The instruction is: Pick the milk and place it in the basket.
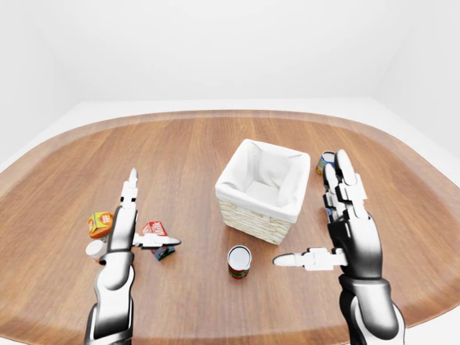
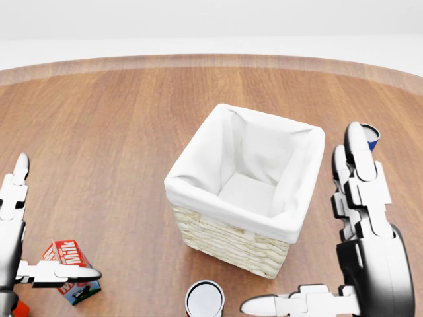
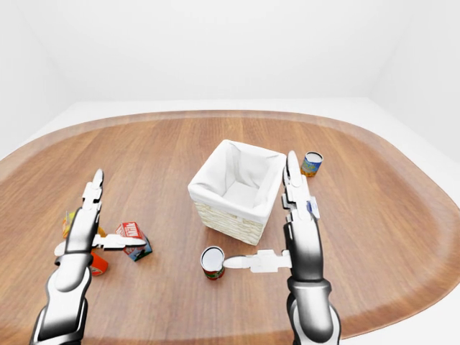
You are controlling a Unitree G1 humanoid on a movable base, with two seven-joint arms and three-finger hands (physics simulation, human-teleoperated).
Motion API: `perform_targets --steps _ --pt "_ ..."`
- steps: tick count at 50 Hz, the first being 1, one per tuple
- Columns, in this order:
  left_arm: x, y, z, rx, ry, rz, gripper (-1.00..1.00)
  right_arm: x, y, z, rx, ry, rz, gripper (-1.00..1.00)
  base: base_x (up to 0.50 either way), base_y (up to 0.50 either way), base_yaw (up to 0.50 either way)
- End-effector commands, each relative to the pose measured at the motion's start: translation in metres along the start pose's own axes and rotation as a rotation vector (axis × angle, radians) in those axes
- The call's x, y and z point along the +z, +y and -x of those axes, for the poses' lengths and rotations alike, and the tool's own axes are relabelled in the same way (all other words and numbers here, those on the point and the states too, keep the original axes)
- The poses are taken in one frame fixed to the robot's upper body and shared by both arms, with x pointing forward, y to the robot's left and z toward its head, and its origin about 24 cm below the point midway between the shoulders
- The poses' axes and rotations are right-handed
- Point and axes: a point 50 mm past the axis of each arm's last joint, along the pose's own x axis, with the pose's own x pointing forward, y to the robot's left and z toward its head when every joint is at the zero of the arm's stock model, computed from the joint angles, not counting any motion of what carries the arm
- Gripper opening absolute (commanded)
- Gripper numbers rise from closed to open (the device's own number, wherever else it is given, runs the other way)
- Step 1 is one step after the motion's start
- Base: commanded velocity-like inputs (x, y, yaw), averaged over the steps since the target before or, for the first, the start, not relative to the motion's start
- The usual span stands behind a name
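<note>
Milk, red-and-white carton [image 2: 69, 264]: tilted on wooden table [image 1: 180, 151], far left of white-lined wicker basket [image 2: 248, 188], open wood between. Left hand [image 2: 16, 254]: fingers spread, thumb across the carton, not closed. Right hand [image 2: 360, 218]: released, right of basket. Steel can [image 2: 205, 300]: below basket.

Bare table [image 1: 180, 154] lies open at twelve o'clock; the basket [image 1: 262, 189] blocks two o'clock of the milk [image 1: 153, 229], a can [image 1: 239, 260] at three.
</note>
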Motion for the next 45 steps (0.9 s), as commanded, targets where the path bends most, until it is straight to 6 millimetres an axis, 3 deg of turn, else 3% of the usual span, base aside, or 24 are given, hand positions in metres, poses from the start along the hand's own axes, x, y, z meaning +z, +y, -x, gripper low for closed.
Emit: perform_targets --steps 1,13,31,45 --pt "-0.008 0.0 -0.001 -0.007 0.031 -0.024 1.0 0.001 -0.001 -0.001 -0.006 -0.001 -0.001 1.0 0.0 0.0 0.0" --pt "-0.01 -0.002 0.003 -0.021 0.043 -0.036 1.0 0.0 -0.002 -0.001 -0.012 -0.001 -0.002 1.0 0.0 0.0 0.0" --pt "-0.037 -0.009 -0.001 -0.017 0.152 -0.048 1.0 0.0 -0.002 -0.001 -0.015 -0.002 -0.002 1.0 0.0 0.0 0.0" --pt "-0.045 -0.011 -0.005 -0.01 0.184 -0.044 1.0 0.001 -0.002 0.0 -0.015 -0.005 -0.002 1.0 0.0 0.0 0.0"
